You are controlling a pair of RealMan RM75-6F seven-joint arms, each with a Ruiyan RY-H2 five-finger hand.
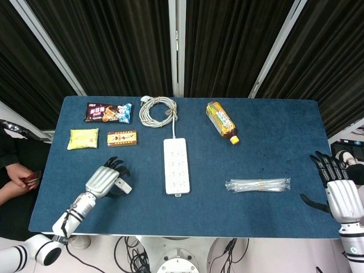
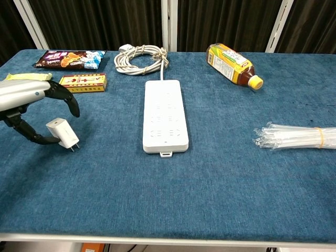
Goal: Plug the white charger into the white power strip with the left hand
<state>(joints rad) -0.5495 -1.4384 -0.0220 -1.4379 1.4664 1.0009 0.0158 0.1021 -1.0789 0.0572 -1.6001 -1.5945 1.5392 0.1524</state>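
Observation:
The white charger (image 1: 123,185) (image 2: 63,133) lies on the blue cloth left of the white power strip (image 1: 176,166) (image 2: 164,115), its prongs pointing toward the front right. My left hand (image 1: 105,179) (image 2: 31,100) is cupped around it. The thumb touches the charger's left side while the other fingers (image 2: 67,98) arch above it without contact. The strip lies lengthwise in the middle of the table, sockets up, and its coiled cable (image 1: 158,109) (image 2: 139,58) sits behind it. My right hand (image 1: 341,187) hovers above the table's right edge with its fingers spread and holds nothing; the chest view does not show it.
A tea bottle (image 1: 222,122) (image 2: 233,64) lies back right of the strip. A bundle of clear straws (image 1: 257,185) (image 2: 296,137) lies to its right. Snack packs (image 1: 108,112), a yellow packet (image 1: 83,139) and a small red box (image 1: 122,138) sit at the back left. A person's hand (image 1: 17,179) shows at the left edge.

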